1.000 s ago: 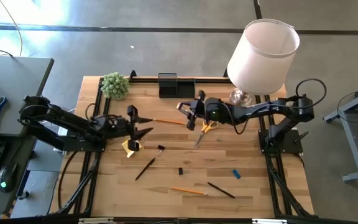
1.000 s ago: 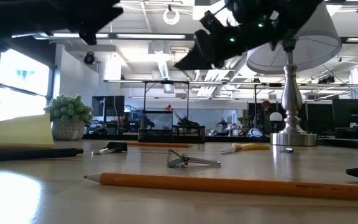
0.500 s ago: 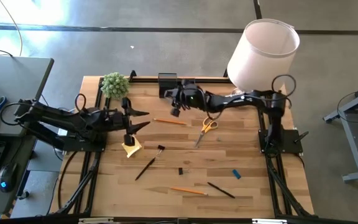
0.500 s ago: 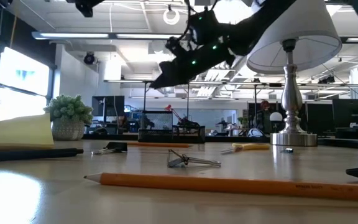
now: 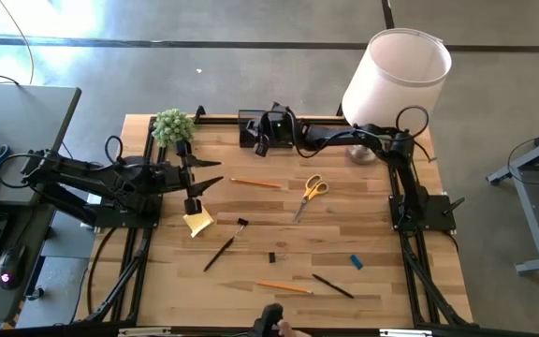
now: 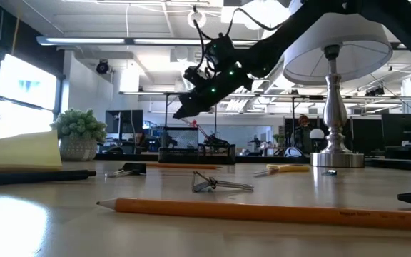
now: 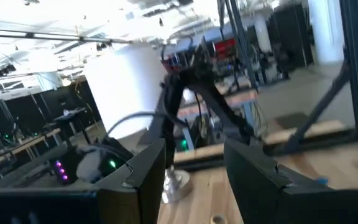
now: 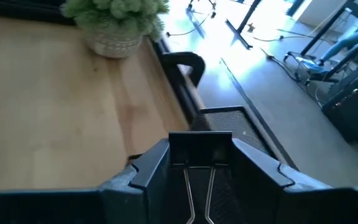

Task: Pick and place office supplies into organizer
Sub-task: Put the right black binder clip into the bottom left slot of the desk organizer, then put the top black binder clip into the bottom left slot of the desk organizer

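Observation:
The black organizer (image 5: 252,127) stands at the table's far edge, also seen as black mesh (image 8: 224,117) in the right wrist view. My right gripper (image 5: 263,140) hovers over its left part, shut on a black binder clip (image 8: 201,150). My left gripper (image 5: 206,175) is open above the table's left part, just beyond the yellow sticky-note pad (image 5: 197,221). Lying flat on the table are the yellow-handled scissors (image 5: 311,193), two orange pencils (image 5: 255,183) (image 5: 284,287), two black pens (image 5: 218,253) (image 5: 332,285), a blue block (image 5: 355,261) and small black clips (image 5: 242,223) (image 5: 271,256). My right gripper pinches the binder clip's black body (image 8: 201,142) between its two fingers, with the wire handles (image 8: 197,186) running back toward the wrist. The fingers (image 6: 184,108) slant down toward the table's far left. The clip is lifted clear, above the organizer.
A small green plant (image 5: 172,126) stands left of the organizer. A white-shaded lamp (image 5: 396,73) stands at the far right corner, close beside my right arm. Black frame rails run along the left and right table edges.
My right gripper has carried the clip from above the scissors toward the far edge and leftward, ending over the organizer. My left gripper has risen, leaving the top of the low view, and has drawn slightly toward the far edge.

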Tool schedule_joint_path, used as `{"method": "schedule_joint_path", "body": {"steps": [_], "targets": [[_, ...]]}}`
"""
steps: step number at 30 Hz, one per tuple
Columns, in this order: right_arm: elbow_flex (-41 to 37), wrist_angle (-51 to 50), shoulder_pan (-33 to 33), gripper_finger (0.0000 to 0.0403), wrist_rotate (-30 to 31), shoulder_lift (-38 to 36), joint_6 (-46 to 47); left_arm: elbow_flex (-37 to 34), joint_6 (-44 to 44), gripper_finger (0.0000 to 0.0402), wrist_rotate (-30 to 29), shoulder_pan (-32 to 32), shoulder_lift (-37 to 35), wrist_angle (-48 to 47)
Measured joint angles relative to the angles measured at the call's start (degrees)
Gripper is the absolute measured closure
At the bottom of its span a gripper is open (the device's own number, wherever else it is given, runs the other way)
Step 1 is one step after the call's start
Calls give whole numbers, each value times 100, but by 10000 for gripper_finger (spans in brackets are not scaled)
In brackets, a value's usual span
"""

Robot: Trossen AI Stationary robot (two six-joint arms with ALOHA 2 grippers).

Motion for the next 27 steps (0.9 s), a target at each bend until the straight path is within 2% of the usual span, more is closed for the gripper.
{"method": "schedule_joint_path", "body": {"steps": [7, 16, 27], "targets": [[0, -22, -223, 254, -609, 9, 304, 0, 36, 250, -17, 304, 32, -101], [-4, -63, -214, 251, -585, 9, 260, 0, -170, 250, 1, 429, 32, -387], [-7, -159, -216, 190, -541, 9, 258, 0, -458, 250, 2, 429, 32, -451]]}}
